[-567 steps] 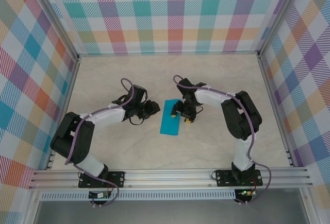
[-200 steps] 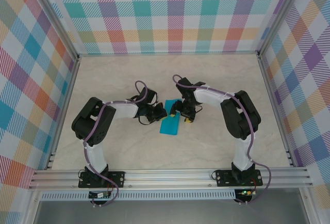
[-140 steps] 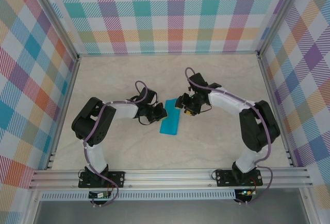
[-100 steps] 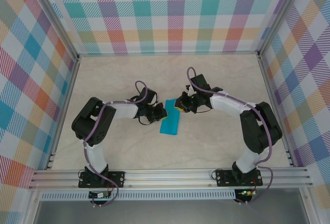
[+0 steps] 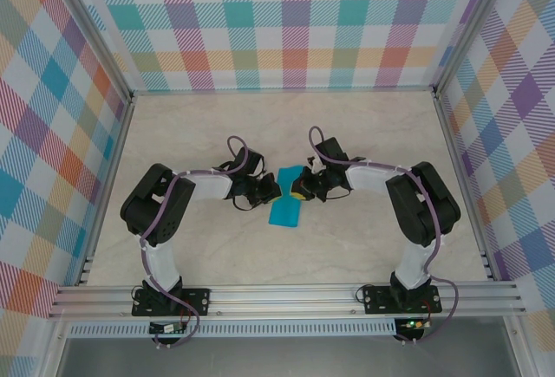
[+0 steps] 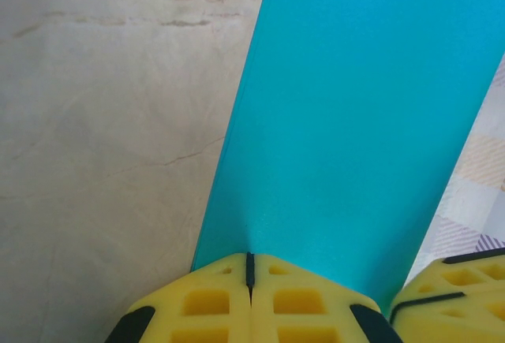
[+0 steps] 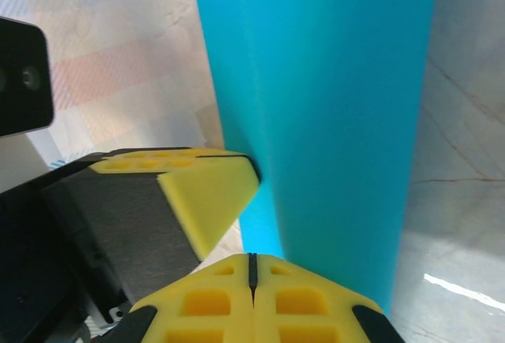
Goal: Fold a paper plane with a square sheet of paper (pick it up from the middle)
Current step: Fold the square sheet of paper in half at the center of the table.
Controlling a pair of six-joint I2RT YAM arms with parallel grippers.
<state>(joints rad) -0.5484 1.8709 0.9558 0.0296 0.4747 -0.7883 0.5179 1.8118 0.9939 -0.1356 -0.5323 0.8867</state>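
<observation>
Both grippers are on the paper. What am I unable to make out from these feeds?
Top external: the left gripper and right gripper cover the far part of the square sheet of paper; any creases are too small to see.
Left wrist: the yellow pads hide the pinched edge; the frame cuts off the sheet's other end.
Right wrist: likewise, its pads hide the held edge.

No words, labels, brand marks, numbers or signs can be read anywhere.

Paper (image 5: 285, 209) between left fingers (image 6: 207, 305), right fingers (image 7: 203, 305)
</observation>
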